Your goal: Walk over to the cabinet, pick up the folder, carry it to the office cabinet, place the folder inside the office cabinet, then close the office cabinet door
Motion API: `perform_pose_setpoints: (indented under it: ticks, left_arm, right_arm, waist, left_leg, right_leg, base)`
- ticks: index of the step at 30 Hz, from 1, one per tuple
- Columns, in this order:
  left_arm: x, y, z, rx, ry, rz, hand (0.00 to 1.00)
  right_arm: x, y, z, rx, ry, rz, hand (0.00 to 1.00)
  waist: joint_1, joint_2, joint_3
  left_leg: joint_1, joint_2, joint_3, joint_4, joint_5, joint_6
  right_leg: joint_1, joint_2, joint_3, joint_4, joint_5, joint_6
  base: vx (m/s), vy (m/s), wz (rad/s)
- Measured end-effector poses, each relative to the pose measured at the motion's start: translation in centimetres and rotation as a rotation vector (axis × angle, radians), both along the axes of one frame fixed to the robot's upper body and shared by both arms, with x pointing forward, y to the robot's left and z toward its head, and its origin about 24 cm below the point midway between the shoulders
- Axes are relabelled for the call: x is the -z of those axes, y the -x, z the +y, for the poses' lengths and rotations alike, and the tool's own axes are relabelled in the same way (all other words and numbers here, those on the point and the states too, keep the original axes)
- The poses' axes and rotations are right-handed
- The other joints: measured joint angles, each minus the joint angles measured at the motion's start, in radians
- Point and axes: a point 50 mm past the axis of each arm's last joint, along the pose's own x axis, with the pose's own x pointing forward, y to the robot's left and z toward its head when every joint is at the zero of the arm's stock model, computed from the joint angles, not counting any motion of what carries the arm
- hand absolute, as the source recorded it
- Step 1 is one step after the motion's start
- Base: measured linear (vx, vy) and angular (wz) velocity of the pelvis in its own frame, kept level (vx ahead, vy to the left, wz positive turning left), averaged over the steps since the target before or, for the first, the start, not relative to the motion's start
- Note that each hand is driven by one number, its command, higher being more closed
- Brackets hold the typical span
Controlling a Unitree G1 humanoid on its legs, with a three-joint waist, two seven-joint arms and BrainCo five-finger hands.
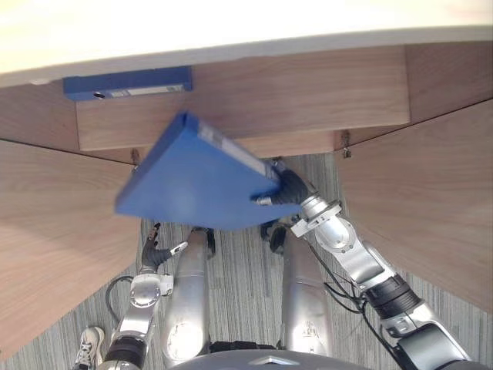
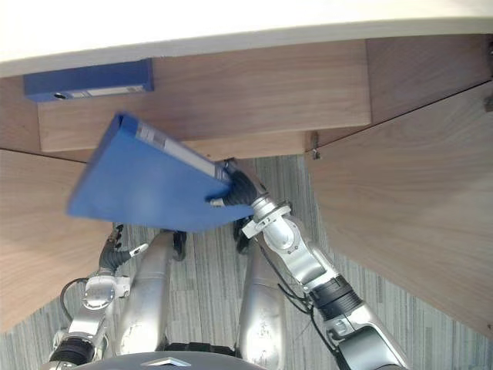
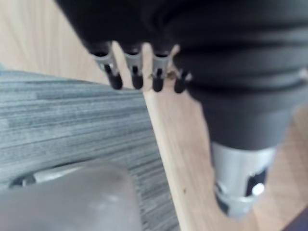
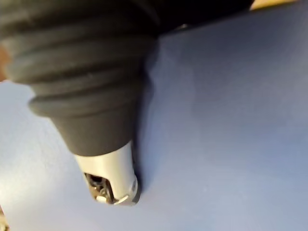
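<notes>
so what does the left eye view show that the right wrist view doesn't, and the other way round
Left eye view: the wider scene, with the cabinet open and both doors swung out, a second blue folder inside it, the grey carpet, and the left hand hanging low with relaxed fingers.
Right wrist view: a close look at the thumb pressed onto the folder's cover.
Both: the blue folder, tilted and gripped at one corner by the right hand.
</notes>
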Motion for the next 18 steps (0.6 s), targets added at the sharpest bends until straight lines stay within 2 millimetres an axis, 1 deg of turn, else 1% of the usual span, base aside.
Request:
perform_pose_setpoints:
  ticks: [2,4,8,13,15,18]
  left_arm:
    - [-0.5,-0.3,-0.6,-0.016,0.045,-0.031,0.0]
    - [-0.4,-0.3,-0.9,-0.023,0.066,-0.034,0.0]
    - [-1.8,-0.9,-1.0,-0.01,0.071,-0.097,0.0]
    - [-2.4,-1.1,-0.6,-0.03,0.086,-0.13,0.0]
    - [-3.1,-1.3,-0.5,-0.032,0.087,-0.16,0.0]
    - [-3.8,-1.5,-0.5,-0.043,0.103,-0.196,0.0]
  right_arm:
    - [-1.8,0.0,-0.6,-0.002,-0.148,-0.024,1.0]
    - [-2.6,-0.2,-1.1,0.0,-0.215,-0.032,1.0]
    - [-3.5,-0.5,-1.9,-0.002,-0.31,-0.033,1.0]
    - [-4.5,-0.9,-2.9,-0.02,-0.479,-0.019,1.0]
    - [-5.4,-1.3,-3.4,-0.044,-0.625,-0.016,1.0]
    - [-6.4,-2.5,-3.9,-0.046,-0.776,-0.019,1.0]
  waist:
    - [0.01,0.0,0.0]
    - [0.017,0.0,0.0]
    - [0.023,0.0,0.0]
    - [0.024,0.0,0.0]
    - [0.024,0.0,0.0]
    - [0.023,0.0,0.0]
  left_leg:
    - [-0.034,0.001,0.0,0.015,-0.006,-0.005]
    - [-0.043,0.003,-0.002,0.028,-0.012,-0.005]
    - [-0.069,0.003,-0.004,0.041,-0.014,-0.007]
    - [-0.091,0.004,-0.016,0.044,-0.015,-0.009]
    - [-0.098,0.004,-0.018,0.046,-0.015,-0.01]
    - [-0.105,0.004,-0.023,0.047,-0.014,-0.012]
  right_leg:
    - [-0.037,-0.008,-0.003,0.028,-0.015,-0.003]
    - [-0.049,-0.012,-0.005,0.051,-0.025,-0.011]
    - [-0.07,-0.027,-0.022,0.088,-0.05,-0.016]
    - [-0.091,-0.028,-0.03,0.1,-0.06,-0.018]
    - [-0.1,-0.028,-0.03,0.106,-0.062,-0.019]
    - [-0.104,-0.028,-0.033,0.107,-0.063,-0.02]
  base:
    - [0.01,-0.002,0.08]
    - [0.03,0.0,0.12]
    - [0.02,-0.008,0.17]
    - [-0.01,-0.011,0.05]
    - [0.0,0.0,0.0]
    - [-0.01,-0.003,0.01]
